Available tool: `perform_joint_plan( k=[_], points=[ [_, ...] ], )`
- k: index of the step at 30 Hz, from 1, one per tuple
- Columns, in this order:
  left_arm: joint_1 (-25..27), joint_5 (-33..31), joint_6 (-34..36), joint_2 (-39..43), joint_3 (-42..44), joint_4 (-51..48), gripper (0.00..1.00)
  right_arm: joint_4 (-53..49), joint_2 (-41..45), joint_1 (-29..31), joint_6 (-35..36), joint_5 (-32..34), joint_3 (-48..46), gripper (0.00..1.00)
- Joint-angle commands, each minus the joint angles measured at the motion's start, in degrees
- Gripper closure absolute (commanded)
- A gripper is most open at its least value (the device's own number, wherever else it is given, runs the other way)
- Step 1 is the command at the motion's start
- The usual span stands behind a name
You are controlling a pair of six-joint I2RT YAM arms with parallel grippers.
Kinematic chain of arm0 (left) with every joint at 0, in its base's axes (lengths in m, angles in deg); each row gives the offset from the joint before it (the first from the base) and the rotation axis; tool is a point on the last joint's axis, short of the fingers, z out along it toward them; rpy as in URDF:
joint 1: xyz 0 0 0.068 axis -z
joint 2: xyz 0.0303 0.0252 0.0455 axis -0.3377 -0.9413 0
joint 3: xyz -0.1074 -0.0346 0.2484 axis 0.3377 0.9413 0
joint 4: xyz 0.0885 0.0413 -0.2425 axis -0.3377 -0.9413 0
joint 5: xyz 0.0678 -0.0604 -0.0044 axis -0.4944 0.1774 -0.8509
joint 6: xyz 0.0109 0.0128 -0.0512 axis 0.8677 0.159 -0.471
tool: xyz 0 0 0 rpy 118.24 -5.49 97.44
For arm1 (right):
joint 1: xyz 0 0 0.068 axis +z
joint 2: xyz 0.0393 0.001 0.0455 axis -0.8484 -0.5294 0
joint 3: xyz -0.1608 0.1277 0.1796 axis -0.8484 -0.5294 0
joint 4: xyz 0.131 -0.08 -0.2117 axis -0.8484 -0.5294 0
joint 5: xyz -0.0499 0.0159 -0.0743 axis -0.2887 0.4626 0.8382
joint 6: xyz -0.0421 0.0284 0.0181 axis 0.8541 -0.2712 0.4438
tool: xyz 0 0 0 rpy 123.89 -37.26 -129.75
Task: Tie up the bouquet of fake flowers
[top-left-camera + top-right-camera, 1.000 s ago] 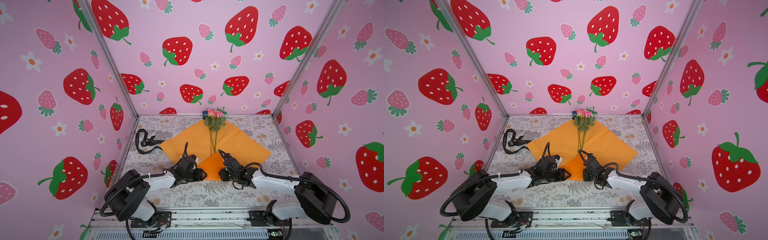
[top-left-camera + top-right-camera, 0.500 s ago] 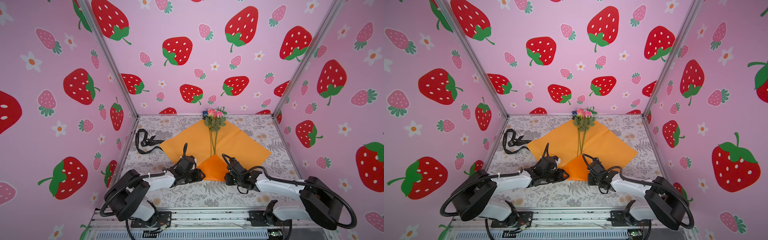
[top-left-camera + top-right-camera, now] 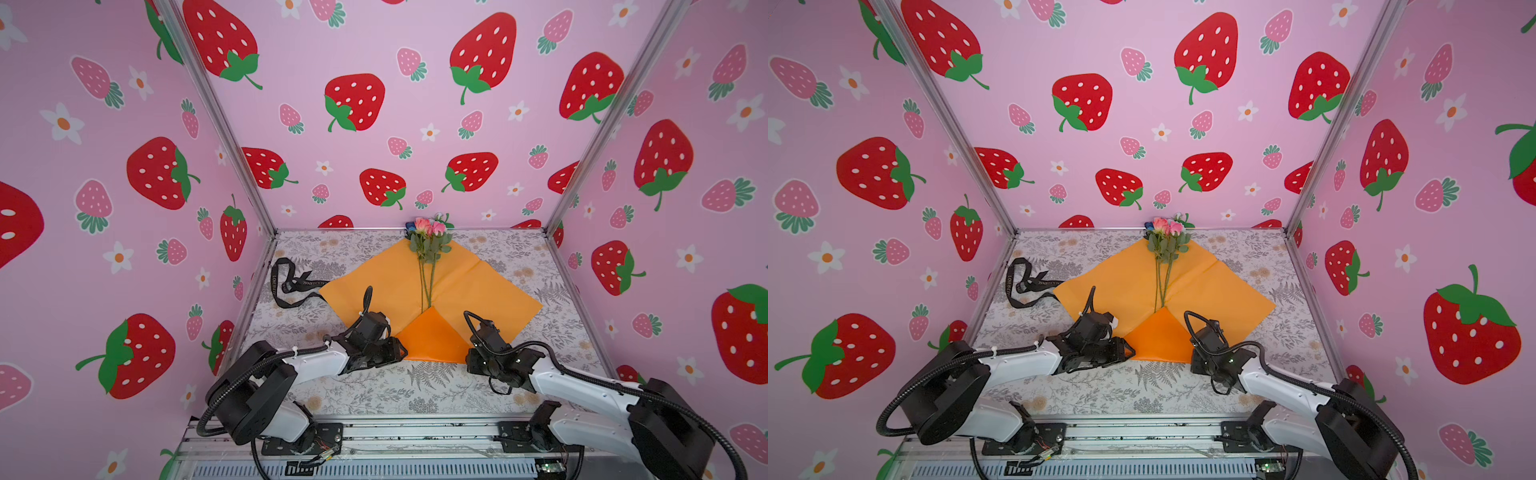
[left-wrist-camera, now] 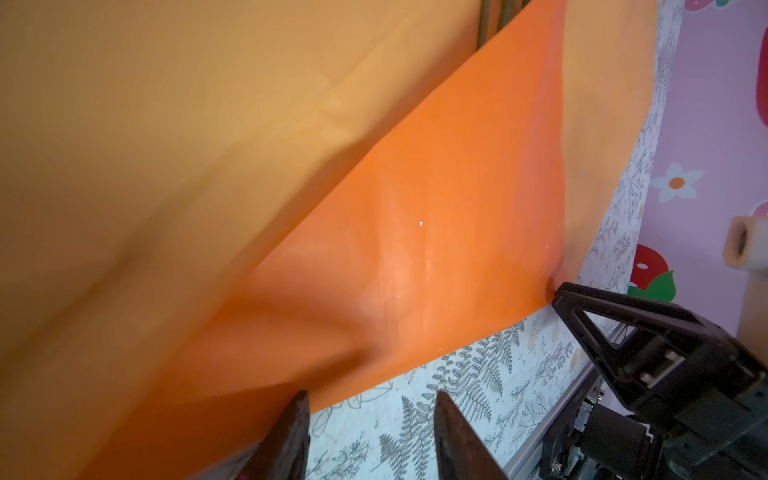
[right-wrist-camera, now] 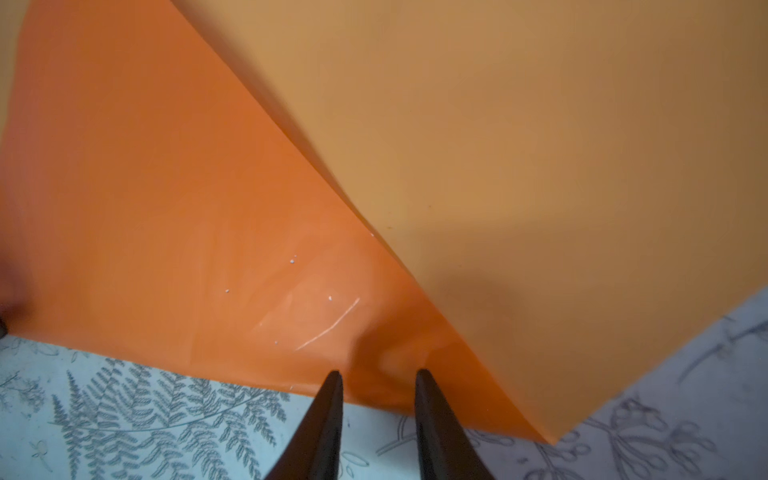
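From my seat at the controls, both top views showed the bouquet of fake flowers (image 3: 428, 245) (image 3: 1167, 245) lying just above the centre of the frame, close to the back wall (image 3: 374, 124). Its pink roses and leaves were at the upper end, and the thin green stems ran straight down the picture. It lay on a sheet of orange wrapping paper (image 3: 478, 286), spread as a diamond over the fern-printed tablecloth (image 3: 415, 386). The paper's lower corner was folded up into a darker orange triangle (image 3: 432, 336), and the triangle's tip covered the stem ends.

The left gripper (image 3: 399, 351) sat low at the triangle's lower left corner, and the right gripper (image 3: 469, 359) at its lower right corner. The left wrist view showed the left gripper (image 4: 370, 399) with its jaws apart and bare cloth in the gap, one finger (image 4: 297, 415) right at the fold's edge, and nothing clamped. The right wrist view showed much the same of the right gripper (image 5: 377, 374): jaws parted, tips over the folded edge, the sheet lying flat beneath rather than pinched. I could not tell whether those tips touched the paper. Both grippers were well apart from the blooms.

A black ribbon (image 3: 291, 286) with pale lettering lay looped at the left of the paper—one end reached the sheet's left corner.
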Motion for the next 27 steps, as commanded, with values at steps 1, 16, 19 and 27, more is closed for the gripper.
perform_joint_plan(
  k=[1,16,19,27],
  points=[
    [-0.62,-2.12,-0.36,1.37,-0.22,-4.45,0.50,-8.61,1.19,-1.55,-2.12,1.39,-2.09,0.67],
    [-5.64,-9.06,0.63,9.67,1.37,-15.16,0.39,-10.25,5.38,-4.64,-0.53,3.25,-0.68,0.57],
    [-7.70,-9.87,1.60,13.46,1.25,-17.32,0.30,-11.00,5.86,-4.64,0.69,4.26,0.91,0.51],
    [-13.16,-14.20,3.55,24.50,0.29,-23.26,0.06,-11.00,4.28,-4.57,5.77,6.24,7.19,0.40]
  ],
)
